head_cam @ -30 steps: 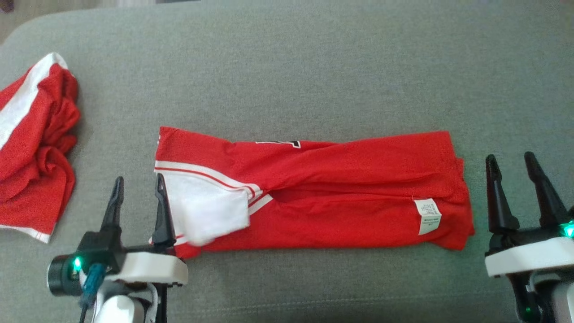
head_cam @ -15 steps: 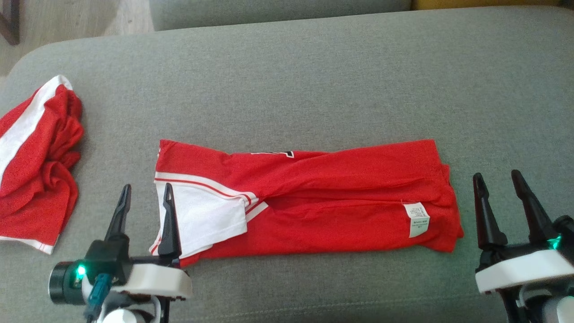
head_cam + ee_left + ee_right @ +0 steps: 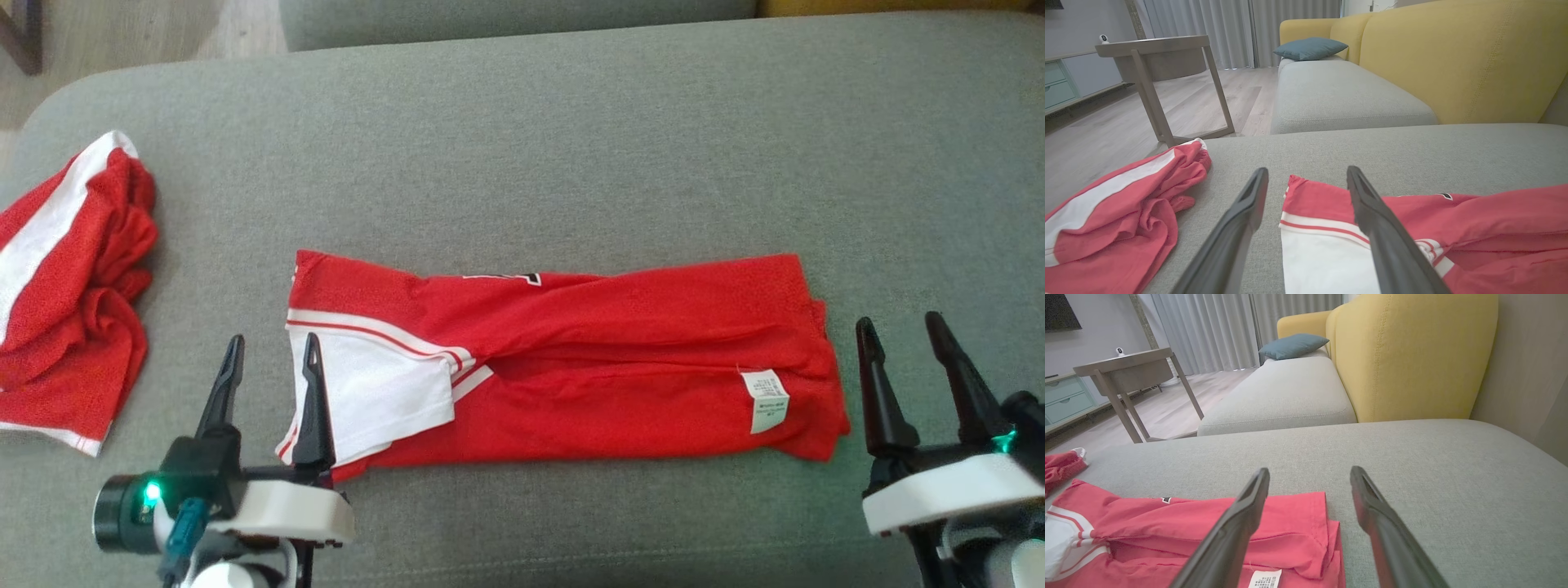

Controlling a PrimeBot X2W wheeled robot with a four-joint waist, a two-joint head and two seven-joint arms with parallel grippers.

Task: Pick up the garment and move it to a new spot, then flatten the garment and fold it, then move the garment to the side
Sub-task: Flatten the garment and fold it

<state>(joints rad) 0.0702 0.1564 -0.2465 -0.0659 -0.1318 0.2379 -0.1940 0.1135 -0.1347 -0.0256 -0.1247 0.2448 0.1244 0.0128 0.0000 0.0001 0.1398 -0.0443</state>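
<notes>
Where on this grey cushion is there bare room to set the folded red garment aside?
Free: the wide strip of grey cushion beyond the folded red garment, and the far right corner. Crowded: the left end, where the crumpled red garment lies.

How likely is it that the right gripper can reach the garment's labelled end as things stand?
Likely yes: the open right gripper sits just beside that end of the folded garment, with only bare cushion between them.

No text can be read. A white care label (image 3: 768,400) sits near the right end of the red garment (image 3: 620,392), its print too small to make out. A black-and-white mark (image 3: 502,278) at the garment's far edge is mostly folded under.
</notes>
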